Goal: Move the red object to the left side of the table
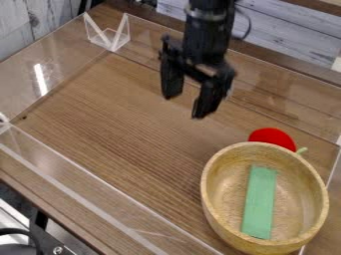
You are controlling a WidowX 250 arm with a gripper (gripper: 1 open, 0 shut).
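The red object [272, 138] is a small rounded toy lying on the table [120, 129] at the right, just behind the rim of the wooden bowl, which hides its lower part. My gripper [188, 97] hangs over the middle of the table, pointing down with its two black fingers spread wide and nothing between them. It stands up and to the left of the red object, well apart from it.
A round pale wooden bowl [220, 204] at the front right holds a flat green bar [261, 202]. Low clear acrylic walls [54, 164] run along the table's edges. A small clear stand [107, 33] sits at the back left.
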